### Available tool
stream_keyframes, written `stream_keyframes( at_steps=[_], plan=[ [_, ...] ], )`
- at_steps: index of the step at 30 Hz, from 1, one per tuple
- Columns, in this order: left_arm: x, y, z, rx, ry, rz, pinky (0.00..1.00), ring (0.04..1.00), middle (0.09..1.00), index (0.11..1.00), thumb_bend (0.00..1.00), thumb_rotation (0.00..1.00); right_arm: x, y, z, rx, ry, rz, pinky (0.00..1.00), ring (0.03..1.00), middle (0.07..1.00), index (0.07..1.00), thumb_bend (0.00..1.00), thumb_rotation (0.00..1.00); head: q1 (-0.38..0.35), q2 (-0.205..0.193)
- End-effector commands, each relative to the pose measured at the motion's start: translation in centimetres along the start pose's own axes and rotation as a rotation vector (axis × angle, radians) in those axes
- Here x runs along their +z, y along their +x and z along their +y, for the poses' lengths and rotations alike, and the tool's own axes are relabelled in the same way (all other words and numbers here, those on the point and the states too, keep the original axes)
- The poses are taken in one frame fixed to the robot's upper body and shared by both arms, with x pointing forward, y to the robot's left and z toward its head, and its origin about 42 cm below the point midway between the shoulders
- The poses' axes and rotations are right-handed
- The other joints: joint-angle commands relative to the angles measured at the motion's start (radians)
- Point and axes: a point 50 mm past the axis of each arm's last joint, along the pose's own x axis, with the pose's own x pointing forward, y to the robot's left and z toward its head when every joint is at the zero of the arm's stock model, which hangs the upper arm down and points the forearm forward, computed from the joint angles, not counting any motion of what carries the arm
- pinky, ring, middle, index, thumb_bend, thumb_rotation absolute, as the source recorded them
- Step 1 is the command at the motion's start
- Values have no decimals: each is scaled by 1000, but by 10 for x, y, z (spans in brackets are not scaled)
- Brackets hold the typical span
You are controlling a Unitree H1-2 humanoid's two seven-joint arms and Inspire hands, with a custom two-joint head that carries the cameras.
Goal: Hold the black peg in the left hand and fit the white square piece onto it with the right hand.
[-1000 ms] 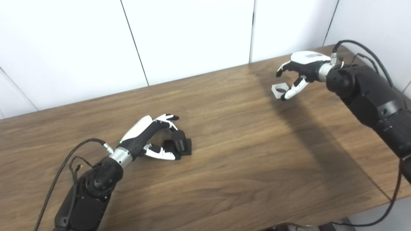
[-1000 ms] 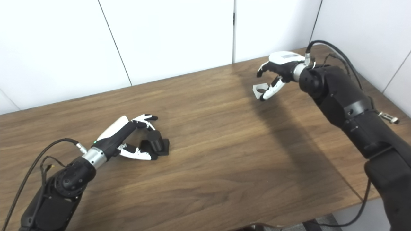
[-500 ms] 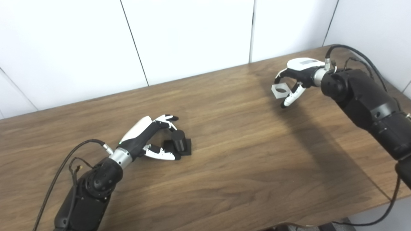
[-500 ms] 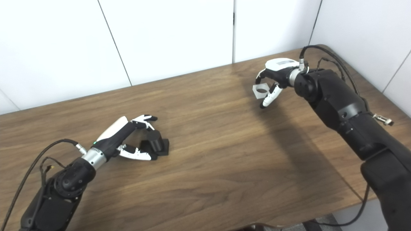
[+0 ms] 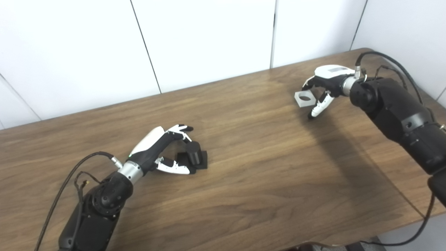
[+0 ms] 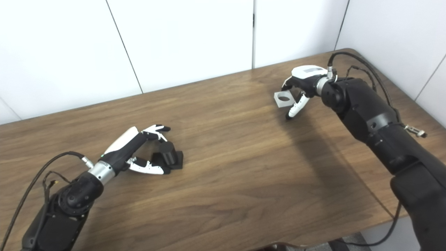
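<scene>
Right hand (image 5: 325,83) is open beside the white square piece (image 5: 304,98), seemingly light and rigid, while the left hand (image 5: 163,148) loosely cups the black peg (image 5: 193,154), fingers apart.

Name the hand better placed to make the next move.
Right. The right hand is already beside the white square piece on the table; the left hand sits at the black peg.
</scene>
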Motion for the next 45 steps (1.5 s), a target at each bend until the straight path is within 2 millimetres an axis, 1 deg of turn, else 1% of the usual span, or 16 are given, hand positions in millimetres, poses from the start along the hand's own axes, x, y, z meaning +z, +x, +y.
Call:
stream_keyframes(
  at_steps=[1, 7, 11, 12, 17, 18, 19, 20, 22, 27, 45],
  plan=[
    [-35, -21, -18, -107, 10, 173, 932, 975, 916, 493, 523, 71, -9, -4, -38, -105, -33, 9, 695, 840, 842, 774, 784, 306, 2, 1],
    [-34, -22, -16, -104, 8, 175, 924, 973, 916, 492, 523, 73, -10, -1, -34, -130, -41, 7, 669, 811, 818, 751, 760, 281, 5, 5],
    [-32, -22, -15, -104, 5, 175, 932, 978, 920, 493, 523, 72, -8, 2, -31, -157, -48, 3, 647, 787, 807, 717, 713, 240, 9, 9],
    [-32, -22, -15, -105, 4, 175, 937, 981, 922, 493, 523, 72, -7, 3, -30, -165, -48, 3, 639, 774, 796, 690, 702, 211, 9, 9],
    [-31, -21, -16, -106, 5, 177, 942, 979, 920, 493, 523, 71, -4, 6, -28, -184, -39, 5, 632, 756, 787, 658, 680, 160, 12, 10],
    [-31, -21, -17, -105, 5, 176, 943, 978, 919, 493, 523, 71, -4, 6, -27, -187, -36, 6, 632, 753, 784, 622, 645, 152, 13, 11],
    [-31, -21, -17, -105, 7, 175, 943, 976, 918, 493, 523, 71, -4, 7, -27, -195, -33, 3, 629, 749, 780, 561, 582, 148, 13, 11],
    [-31, -21, -17, -106, 10, 175, 940, 974, 918, 493, 523, 71, -4, 7, -27, -200, -31, 2, 622, 740, 774, 522, 542, 144, 14, 11],
    [-31, -21, -17, -104, 10, 173, 932, 971, 916, 493, 523, 71, -3, 8, -25, -216, -36, -1, 606, 727, 766, 502, 522, 141, 17, 12],
    [-30, -21, -17, -101, 2, 174, 936, 973, 916, 492, 523, 72, -2, 9, -23, -241, -50, -12, 584, 727, 761, 491, 514, 138, 20, 15],
    [-31, -20, -17, -100, 6, 176, 930, 974, 915, 492, 523, 71, -4, 5, -18, -274, -31, -26, 596, 731, 748, 488, 517, 135, 23, 18]
  ],
)
